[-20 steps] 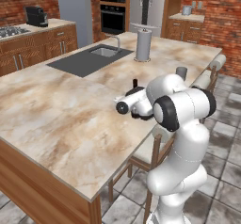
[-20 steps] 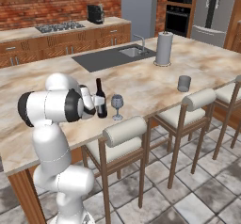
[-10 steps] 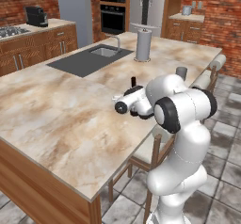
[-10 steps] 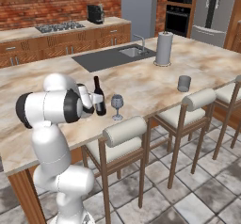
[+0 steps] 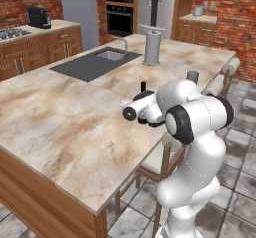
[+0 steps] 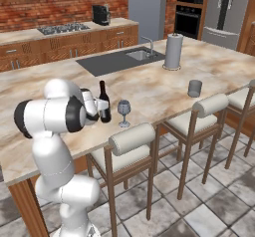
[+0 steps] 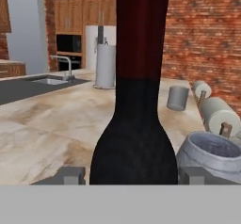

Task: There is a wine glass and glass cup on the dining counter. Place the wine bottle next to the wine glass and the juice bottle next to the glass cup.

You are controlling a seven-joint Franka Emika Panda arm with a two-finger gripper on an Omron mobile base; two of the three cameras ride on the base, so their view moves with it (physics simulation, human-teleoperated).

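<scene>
Wine bottle (image 6: 104,102) upright on the marbled desk (image 6: 149,89), just beside the wine glass (image 6: 123,107); gripper (image 7: 128,175) fingers either side of the bottle's body, whether clamped or slightly apart cannot be told; glass cup (image 6: 194,88) well apart, towards the paper-towel roll (image 6: 173,51)

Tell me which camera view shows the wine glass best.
The right base view: the wine glass stands whole, stem and foot visible, just right of the wine bottle. The hand view catches only its bowl at lower right; the left base view hides it behind the arm.
</scene>
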